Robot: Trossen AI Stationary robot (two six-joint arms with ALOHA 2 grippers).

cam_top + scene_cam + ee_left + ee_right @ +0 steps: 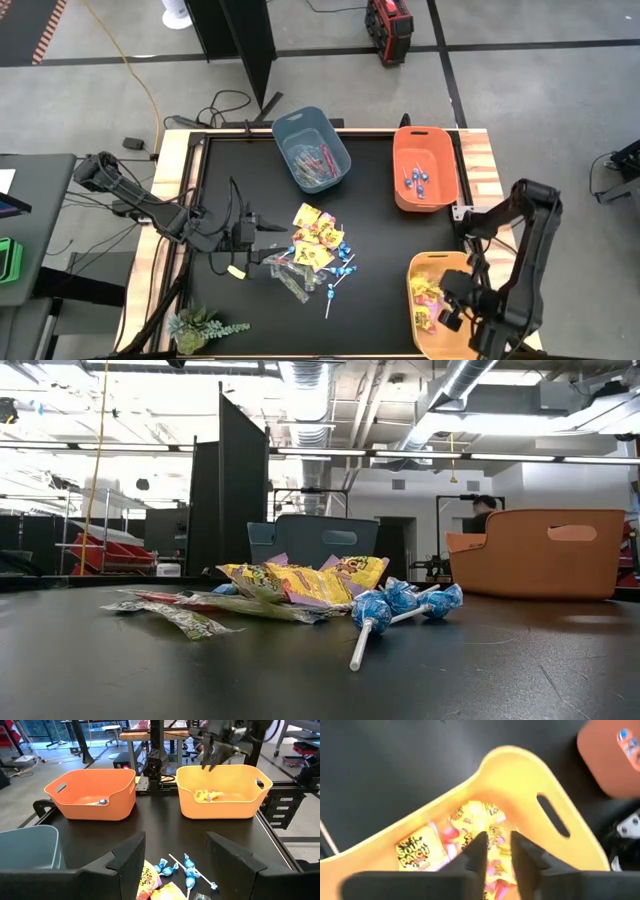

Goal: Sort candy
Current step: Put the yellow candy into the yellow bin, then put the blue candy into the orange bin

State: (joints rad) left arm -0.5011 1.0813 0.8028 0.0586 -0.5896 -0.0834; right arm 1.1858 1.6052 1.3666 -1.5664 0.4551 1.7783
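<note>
3 bins already held sorted candy: the yellow bin (440, 300) at lower right of the high view had several yellow packets (470, 837), the orange bin (425, 165) at upper right held a few blue lollipops (416, 181), and the blue-grey bin (311, 147) at upper centre held pinkish sticks (318, 160). Much remained, judging by the loose pile (315, 250) at table centre: yellow packets, blue lollipops, clear-wrapped sticks, all touching or overlapping. Right gripper (496, 851) hung over the yellow bin, pointing down into it, fingers slightly parted with nothing visibly pinched between them; packets lay just beneath, so a drop looked to be under way or just made. Left gripper (175, 860) sat high near the pile's left edge, fingers spread wide, empty, aimed across the table toward the 2 far bins.
</note>
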